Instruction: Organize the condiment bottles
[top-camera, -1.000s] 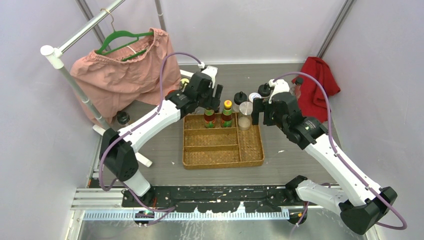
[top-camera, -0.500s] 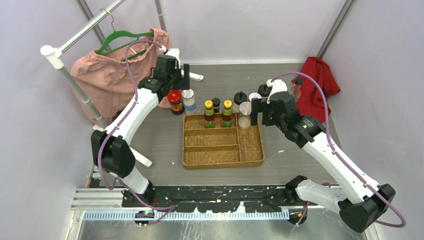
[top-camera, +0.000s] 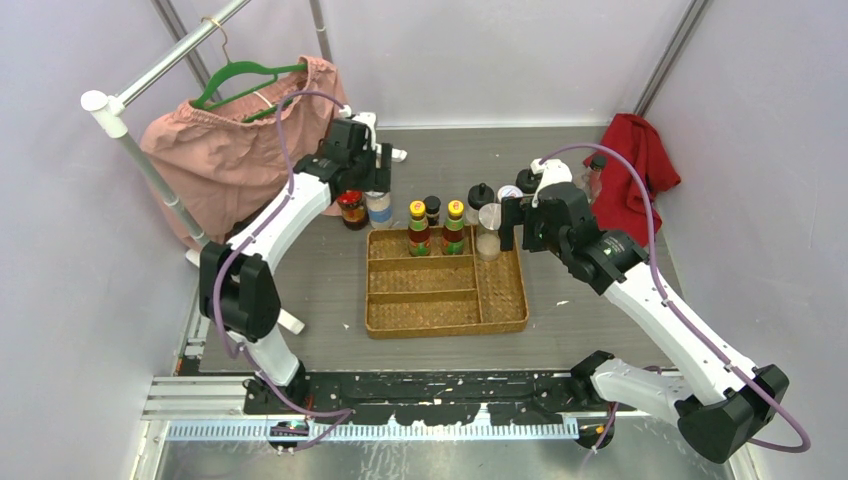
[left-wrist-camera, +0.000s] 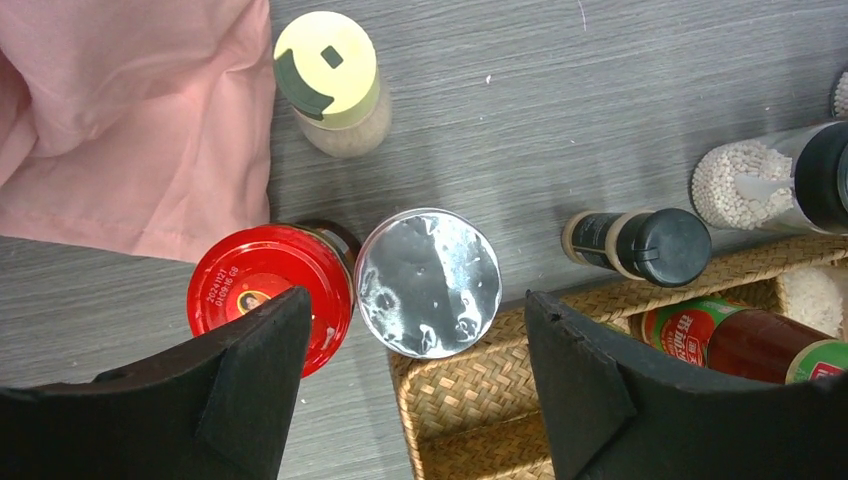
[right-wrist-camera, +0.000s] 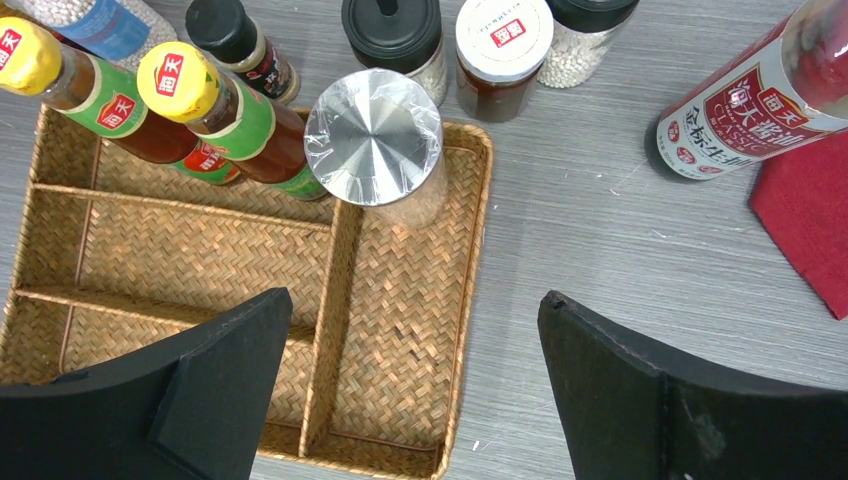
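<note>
The left arm stretches far forward, the left claw spread above a silver-lidded shaker beside a red-lidded jar; the right claw hangs spread wide over the tray.

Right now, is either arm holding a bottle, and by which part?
Neither holds anything. The left gripper is open over a silver-lidded jar, fingers clear of it; the right gripper is open over the tray.
</note>
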